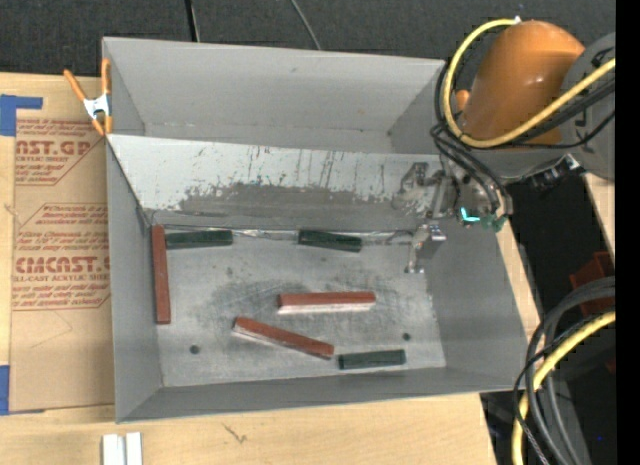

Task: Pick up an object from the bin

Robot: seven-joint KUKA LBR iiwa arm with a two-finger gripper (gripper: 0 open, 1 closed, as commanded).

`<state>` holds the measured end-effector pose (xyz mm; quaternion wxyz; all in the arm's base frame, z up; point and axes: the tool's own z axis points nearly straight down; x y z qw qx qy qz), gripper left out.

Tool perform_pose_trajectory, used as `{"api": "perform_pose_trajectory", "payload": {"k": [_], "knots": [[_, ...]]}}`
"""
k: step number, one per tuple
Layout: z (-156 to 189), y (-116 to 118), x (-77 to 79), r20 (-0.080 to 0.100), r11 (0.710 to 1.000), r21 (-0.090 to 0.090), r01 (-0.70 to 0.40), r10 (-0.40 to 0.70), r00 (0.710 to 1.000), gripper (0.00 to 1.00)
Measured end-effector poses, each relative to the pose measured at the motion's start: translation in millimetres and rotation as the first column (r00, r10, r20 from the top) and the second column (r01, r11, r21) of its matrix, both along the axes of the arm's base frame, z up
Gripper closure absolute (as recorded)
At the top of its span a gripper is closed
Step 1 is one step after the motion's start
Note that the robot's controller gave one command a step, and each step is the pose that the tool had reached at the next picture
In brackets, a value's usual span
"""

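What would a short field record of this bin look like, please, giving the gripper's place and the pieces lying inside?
bin: grey metal
gripper: right side of the floor, near the back wall
nearest piece: back-right green bar, to the gripper's left, apart from it
back-left green bar: along the back wall
front green bar: front right
left red-brown bar: along the left wall
middle red bar: mid-floor
slanted red-brown bar: just in front of it
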<state>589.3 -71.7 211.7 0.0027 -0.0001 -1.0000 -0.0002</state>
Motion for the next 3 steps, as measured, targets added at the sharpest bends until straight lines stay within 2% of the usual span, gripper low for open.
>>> {"api": "perform_pose_trajectory", "payload": {"k": [1, 2, 3], "knots": [[4.6, 0.2, 1.6, 0.008, 1.0, -0.001, -0.001, 0.001, 1.0, 0.0], [-36.9, 9.9, 3.3, 0.014, 0.998, -0.002, -0.06, 0.06, 0.998, 0.0], [-129.6, 59.9, 8.7, 0.031, 0.997, -0.006, -0.079, 0.079, 0.996, 1.0]]}}
